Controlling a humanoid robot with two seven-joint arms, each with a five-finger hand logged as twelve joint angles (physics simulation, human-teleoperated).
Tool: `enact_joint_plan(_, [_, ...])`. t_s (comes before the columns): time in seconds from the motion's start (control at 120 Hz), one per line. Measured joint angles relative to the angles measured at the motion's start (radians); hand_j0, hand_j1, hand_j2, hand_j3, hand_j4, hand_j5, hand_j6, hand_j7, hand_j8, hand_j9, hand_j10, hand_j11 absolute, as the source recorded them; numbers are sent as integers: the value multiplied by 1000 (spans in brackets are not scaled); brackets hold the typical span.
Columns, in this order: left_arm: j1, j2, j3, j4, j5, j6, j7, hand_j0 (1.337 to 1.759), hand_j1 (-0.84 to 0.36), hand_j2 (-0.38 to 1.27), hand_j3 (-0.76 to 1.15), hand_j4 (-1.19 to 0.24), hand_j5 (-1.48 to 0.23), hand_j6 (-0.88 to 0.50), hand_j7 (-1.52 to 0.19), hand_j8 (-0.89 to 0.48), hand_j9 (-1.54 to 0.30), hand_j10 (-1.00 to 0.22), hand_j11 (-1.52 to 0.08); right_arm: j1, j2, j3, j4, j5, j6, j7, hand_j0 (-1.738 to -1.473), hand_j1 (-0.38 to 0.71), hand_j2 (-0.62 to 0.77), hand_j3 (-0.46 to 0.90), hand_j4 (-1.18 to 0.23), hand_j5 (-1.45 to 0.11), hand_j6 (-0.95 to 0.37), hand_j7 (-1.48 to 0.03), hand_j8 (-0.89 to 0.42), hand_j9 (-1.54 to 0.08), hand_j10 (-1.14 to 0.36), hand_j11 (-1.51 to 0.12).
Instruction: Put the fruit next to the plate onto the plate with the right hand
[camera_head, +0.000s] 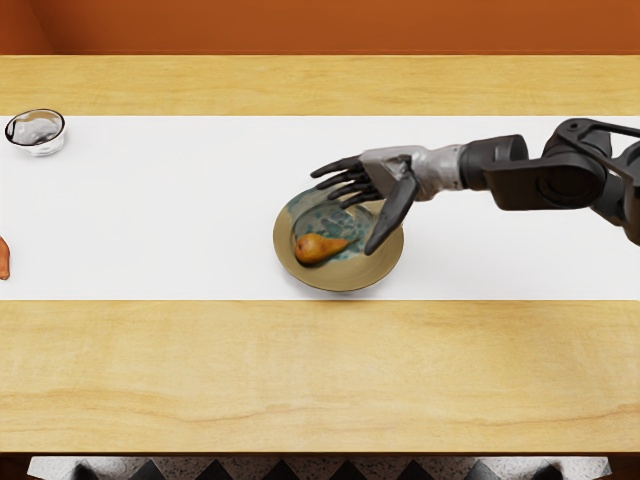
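Observation:
An orange-brown pear (319, 247) lies on its side inside the round plate (345, 280), which has a gold rim and a blue-green centre, in the middle of the white runner. My right hand (362, 193) hovers over the plate's far right part, just above and to the right of the pear. Its fingers are spread and hold nothing; the thumb (390, 218) points down toward the plate. The right arm (540, 175) reaches in from the right edge. No left arm is visible.
A small glass bowl (35, 131) stands at the far left of the white runner (180, 210). An orange object (4, 257) is cut off by the left edge. Bare wooden table (320, 370) extends in front of the runner.

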Motion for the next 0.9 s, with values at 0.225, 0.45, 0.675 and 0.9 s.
enact_joint_plan(0.225, [0, 0, 0, 0, 0, 0, 0, 1658, 325, 4, 0, -21, -27, -21, -27, -21, -27, -21, -27, -21, -133, 0, 0, 137, 34, 1, -1658, -302, -5, 0, -41, -53, -41, -53, -41, -53, -40, -53])
enact_joint_plan(0.45, [0, 0, 0, 0, 0, 0, 0, 1658, 325, 4, 0, -21, -27, -21, -27, -21, -27, -21, -27, -54, -279, -1, 1, 213, 38, 2, -1658, -334, -1, 0, -14, -18, -13, -18, -13, -18, -13, -18])
enact_joint_plan(0.675, [0, 0, 0, 0, 0, 0, 0, 1658, 325, 4, 0, -21, -27, -21, -27, -21, -27, -21, -27, -70, -364, -1, 2, 232, 39, 7, -1658, -345, 1, 0, -4, -6, -4, -6, -4, -6, -4, -6])
enact_joint_plan(0.9, [0, 0, 0, 0, 0, 0, 0, 1658, 325, 4, 0, -21, -27, -21, -27, -21, -27, -21, -27, -75, -397, -1, 2, 234, 39, 9, -1658, -348, 1, 0, -1, -2, -1, -2, -1, -2, -1, -2])
